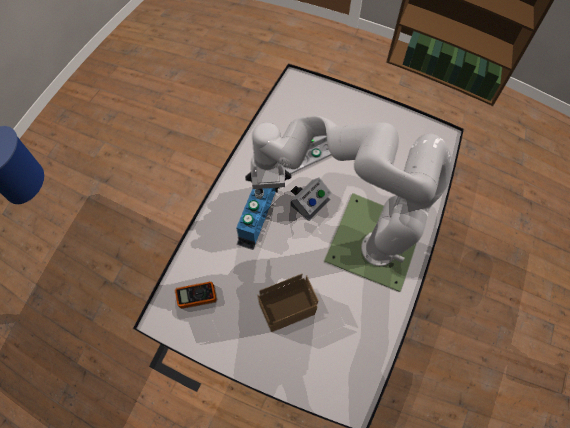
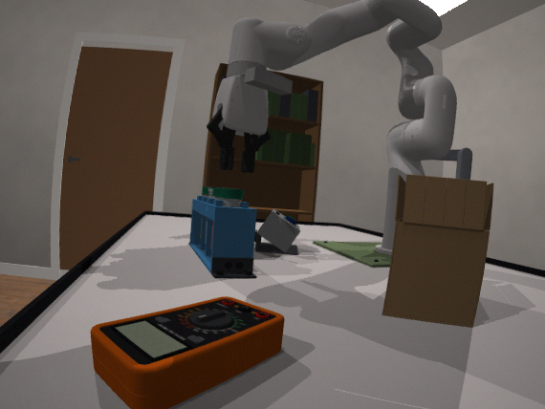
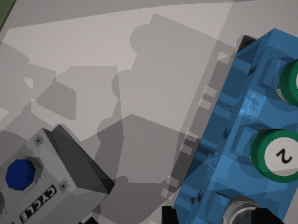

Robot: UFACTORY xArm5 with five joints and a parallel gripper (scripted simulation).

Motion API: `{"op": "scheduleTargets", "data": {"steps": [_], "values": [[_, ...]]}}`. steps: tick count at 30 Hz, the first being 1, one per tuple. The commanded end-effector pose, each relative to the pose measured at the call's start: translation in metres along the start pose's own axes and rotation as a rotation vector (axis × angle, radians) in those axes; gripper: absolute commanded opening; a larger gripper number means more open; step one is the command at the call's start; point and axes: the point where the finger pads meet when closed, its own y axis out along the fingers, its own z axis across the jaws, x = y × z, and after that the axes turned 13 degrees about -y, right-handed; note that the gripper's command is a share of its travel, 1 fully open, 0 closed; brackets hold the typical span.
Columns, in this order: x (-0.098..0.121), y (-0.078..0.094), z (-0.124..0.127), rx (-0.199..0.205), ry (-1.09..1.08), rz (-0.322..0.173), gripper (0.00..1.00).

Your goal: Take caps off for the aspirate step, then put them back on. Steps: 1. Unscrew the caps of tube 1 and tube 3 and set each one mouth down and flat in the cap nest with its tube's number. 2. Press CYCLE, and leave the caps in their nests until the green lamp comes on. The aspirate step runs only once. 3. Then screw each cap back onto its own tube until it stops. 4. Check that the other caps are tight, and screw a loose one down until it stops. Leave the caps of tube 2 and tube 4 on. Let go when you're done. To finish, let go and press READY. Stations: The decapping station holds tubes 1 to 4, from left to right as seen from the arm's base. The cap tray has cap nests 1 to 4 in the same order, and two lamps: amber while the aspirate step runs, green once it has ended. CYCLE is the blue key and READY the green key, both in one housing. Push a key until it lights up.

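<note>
Overhead, my gripper (image 1: pixel 260 190) hangs over the station's (image 1: pixel 248 231) far end. From the side, it is half spread, holding nothing, well above the caps. At the wrist, cap 2 (image 3: pixel 280 156) is on. The neighbouring tube (image 3: pixel 241 212) looks bare, so I'd fetch its own cap and seat it squarely.

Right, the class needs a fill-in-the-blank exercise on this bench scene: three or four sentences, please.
The green cap seen whole in the wrist view bears the number ___.
The CYCLE key is coloured ___.
The multimeter has an ___ casing.
The gripper hangs above the decapping station, holding ___.
Missing: 2; blue; orange; nothing.
</note>
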Motion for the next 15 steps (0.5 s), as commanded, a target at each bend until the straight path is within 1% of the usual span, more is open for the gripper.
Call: {"op": "scheduleTargets", "data": {"steps": [1,3,4,6,15], "values": [[0.017,-0.002,-0.019,0.008,-0.279,-0.007,0.46],[0.017,-0.002,-0.019,0.008,-0.279,-0.007,0.46],[0.022,-0.002,-0.026,0.008,-0.383,-0.008,0.46],[0.031,-0.002,-0.038,0.007,-0.463,-0.009,0.46],[0.064,-0.002,-0.08,0.007,-0.463,-0.009,0.46]]}}
